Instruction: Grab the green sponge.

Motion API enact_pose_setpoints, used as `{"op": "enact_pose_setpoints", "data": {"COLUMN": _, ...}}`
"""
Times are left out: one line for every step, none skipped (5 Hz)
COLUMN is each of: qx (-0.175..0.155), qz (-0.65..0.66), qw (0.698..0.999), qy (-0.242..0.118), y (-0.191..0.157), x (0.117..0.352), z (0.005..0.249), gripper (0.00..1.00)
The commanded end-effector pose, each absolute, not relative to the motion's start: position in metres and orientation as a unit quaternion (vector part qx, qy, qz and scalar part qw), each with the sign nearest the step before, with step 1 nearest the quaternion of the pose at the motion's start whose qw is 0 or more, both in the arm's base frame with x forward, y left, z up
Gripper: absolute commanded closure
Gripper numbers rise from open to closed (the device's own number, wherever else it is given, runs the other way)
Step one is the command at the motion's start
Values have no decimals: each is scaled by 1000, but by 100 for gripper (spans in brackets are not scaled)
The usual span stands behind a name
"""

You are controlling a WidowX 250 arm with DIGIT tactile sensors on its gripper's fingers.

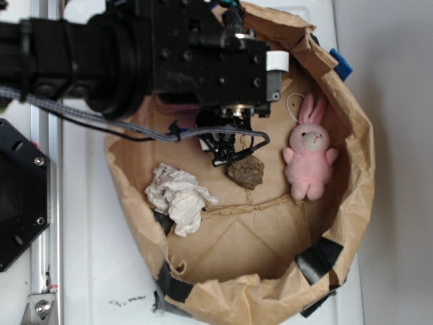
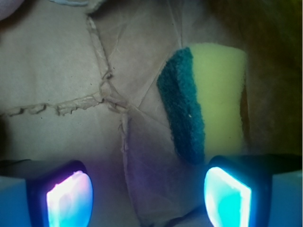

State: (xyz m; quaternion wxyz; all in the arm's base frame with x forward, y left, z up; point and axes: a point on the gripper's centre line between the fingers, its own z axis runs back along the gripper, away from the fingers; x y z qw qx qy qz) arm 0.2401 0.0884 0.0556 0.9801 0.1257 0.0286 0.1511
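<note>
- Here the gripper (image 1: 226, 152) hangs low inside the paper bag (image 1: 352, 169), its fingers pointing down at the bag floor — a stance that suits a grab from above.
- In the wrist view the two lit pads (image 2: 70, 196) stand well apart with bare brown paper between them, so the jaws are open and hold nothing.
- The sponge (image 2: 206, 97) lies on the bag floor, yellow foam and green scouring layer both showing, seemingly tipped on its side.
- It is not between the pads — it sits ahead of the right-hand pad in the wrist view and just overlaps it, off the centre line.
- From outside, a stone (image 1: 245, 171) shows as a dull lump just beside the fingertips, between the paper wad (image 1: 177, 196) and the bunny (image 1: 310, 156).
- My guess: a sideways shift is needed before closing, or one finger may land on top.
</note>
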Motion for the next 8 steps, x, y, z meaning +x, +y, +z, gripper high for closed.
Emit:
{"op": "enact_pose_setpoints", "data": {"qx": 141, "qz": 156, "qw": 978, "qy": -7, "y": 89, "x": 244, "z": 71, "gripper": 0}}
{"op": "enact_pose_setpoints", "data": {"qx": 142, "qz": 163, "qw": 976, "qy": -13, "y": 92, "x": 245, "z": 69, "gripper": 0}}
{"op": "enact_pose_setpoints", "data": {"qx": 151, "qz": 179, "qw": 972, "qy": -23, "y": 91, "x": 243, "z": 66, "gripper": 0}}
{"op": "enact_pose_setpoints", "data": {"qx": 160, "qz": 196, "qw": 967, "qy": -20, "y": 90, "x": 239, "z": 64, "gripper": 0}}
{"op": "enact_pose_setpoints", "data": {"qx": 168, "qz": 202, "qw": 965, "qy": -9, "y": 92, "x": 234, "z": 65, "gripper": 0}}
{"op": "enact_pose_setpoints", "data": {"qx": 173, "qz": 201, "qw": 964, "qy": -9, "y": 91, "x": 230, "z": 64, "gripper": 0}}
{"op": "enact_pose_setpoints", "data": {"qx": 174, "qz": 203, "qw": 963, "qy": -12, "y": 92, "x": 232, "z": 65, "gripper": 0}}
{"op": "enact_pose_setpoints", "data": {"qx": 173, "qz": 205, "qw": 963, "qy": -10, "y": 95, "x": 234, "z": 63, "gripper": 0}}
